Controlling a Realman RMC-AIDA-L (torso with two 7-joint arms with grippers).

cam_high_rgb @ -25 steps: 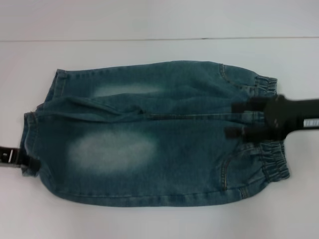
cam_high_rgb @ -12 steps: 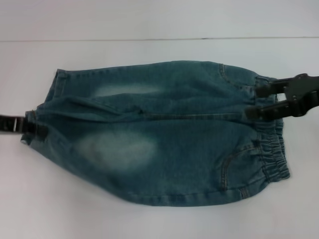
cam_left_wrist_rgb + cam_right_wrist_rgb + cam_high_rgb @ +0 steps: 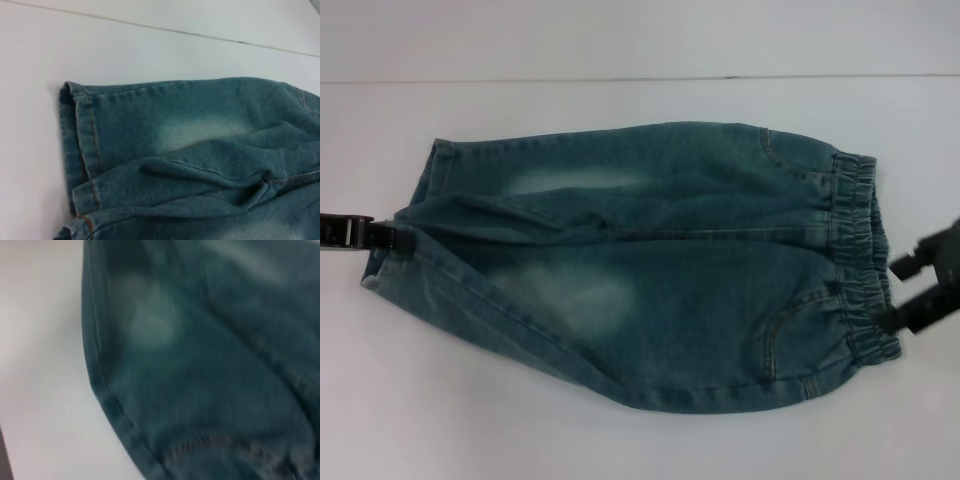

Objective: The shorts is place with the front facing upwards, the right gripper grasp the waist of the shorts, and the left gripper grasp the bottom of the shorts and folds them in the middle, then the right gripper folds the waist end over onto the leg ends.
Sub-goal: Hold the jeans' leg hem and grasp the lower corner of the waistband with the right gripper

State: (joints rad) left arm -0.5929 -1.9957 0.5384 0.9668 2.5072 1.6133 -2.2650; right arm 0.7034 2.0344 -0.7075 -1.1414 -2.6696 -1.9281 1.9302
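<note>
Denim shorts (image 3: 640, 265) lying flat across the white table (image 3: 620, 440), leg hems toward the robot's left, elastic waistband toward its right
The left gripper (image 3: 395, 240) pinches the bottom of the shorts (image 3: 382, 262) between closed fingers, probably to raise that hem for the lengthwise fold; the right gripper (image 3: 910, 290) stands spread apart beside the waist (image 3: 865, 270), gripping nothing

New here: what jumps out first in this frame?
The shorts fill the white table, washed denim with pale faded patches, gathered waistband at the robot's right. The left gripper is at the leg hems on the left edge; the right gripper is open just off the waistband's lower end.
</note>
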